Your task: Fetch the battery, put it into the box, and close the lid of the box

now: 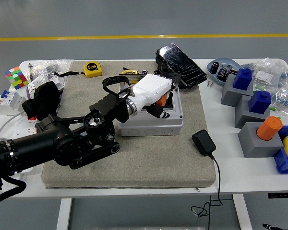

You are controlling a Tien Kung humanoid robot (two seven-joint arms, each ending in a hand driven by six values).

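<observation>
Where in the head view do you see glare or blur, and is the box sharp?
Head view: light is even and soft, shadows faint. Glare sits on the glossy black case behind the box and on the white back of the left hand. The box is sharp; the hand hides most of its inside. No motion blur visible.
</observation>
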